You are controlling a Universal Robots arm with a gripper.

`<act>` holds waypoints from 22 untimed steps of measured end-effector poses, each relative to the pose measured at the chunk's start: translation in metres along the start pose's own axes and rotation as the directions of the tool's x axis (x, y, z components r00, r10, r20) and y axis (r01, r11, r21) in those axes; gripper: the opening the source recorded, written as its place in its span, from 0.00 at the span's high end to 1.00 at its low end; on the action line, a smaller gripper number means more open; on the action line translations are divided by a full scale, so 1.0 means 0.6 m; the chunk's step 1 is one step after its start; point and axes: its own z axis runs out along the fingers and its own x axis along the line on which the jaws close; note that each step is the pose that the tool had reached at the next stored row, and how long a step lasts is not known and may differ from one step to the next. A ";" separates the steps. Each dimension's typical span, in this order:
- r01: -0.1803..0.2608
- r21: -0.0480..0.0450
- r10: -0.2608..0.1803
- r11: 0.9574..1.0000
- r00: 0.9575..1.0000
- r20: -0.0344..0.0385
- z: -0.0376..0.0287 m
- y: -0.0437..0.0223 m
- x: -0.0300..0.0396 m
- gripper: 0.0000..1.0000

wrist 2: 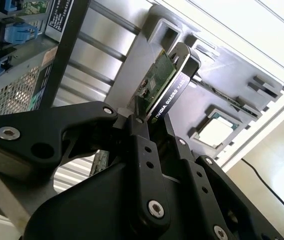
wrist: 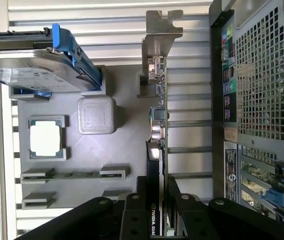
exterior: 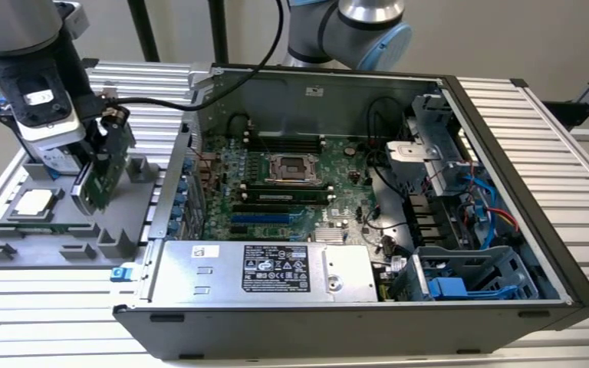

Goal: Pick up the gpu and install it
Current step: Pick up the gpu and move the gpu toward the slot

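Note:
The gpu (exterior: 98, 175) is a green card standing on edge over the grey parts tray (exterior: 28, 249) at the exterior view's left, beside the open computer case (exterior: 540, 222). My gripper (exterior: 98, 142) comes down from above and is shut on the card's upper edge. In the second wrist view the black fingers (wrist 2: 143, 145) clamp the gpu (wrist 2: 168, 86) between green board and black shroud. The first wrist view shows the gpu (wrist: 159, 125) edge-on, its silver bracket (wrist: 162, 37) at the far end and the gripper (wrist: 158, 186) closed around it. Whether the card has left its tray slot I cannot tell.
On the tray lie a silver hard drive with blue rails (wrist: 36, 67), a processor chip (wrist: 45, 138) and a RAM stick (wrist: 74, 175). Inside the case sit the motherboard (exterior: 274, 195), its blue card slot (exterior: 264, 218) and the power supply (exterior: 274, 270). The case's rear wall (wrist: 259, 85) is close by.

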 end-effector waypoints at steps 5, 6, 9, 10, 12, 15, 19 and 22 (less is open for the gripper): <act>0.000 0.000 0.000 1.000 1.000 0.000 -0.003 0.000 0.000 1.00; 0.000 0.000 0.000 1.000 1.000 0.000 -0.004 0.000 0.000 1.00; 0.000 0.000 0.000 1.000 1.000 0.000 -0.006 0.000 0.000 1.00; 0.000 0.000 0.000 1.000 1.000 0.000 -0.006 0.000 0.000 1.00; 0.000 0.000 0.000 1.000 1.000 0.000 -0.008 0.000 0.000 1.00; 0.000 0.000 0.000 1.000 1.000 0.000 -0.010 0.000 0.000 1.00; 0.000 0.000 0.000 1.000 1.000 0.000 -0.014 0.001 0.000 1.00; 0.000 0.000 0.000 1.000 1.000 0.000 -0.016 0.001 0.000 1.00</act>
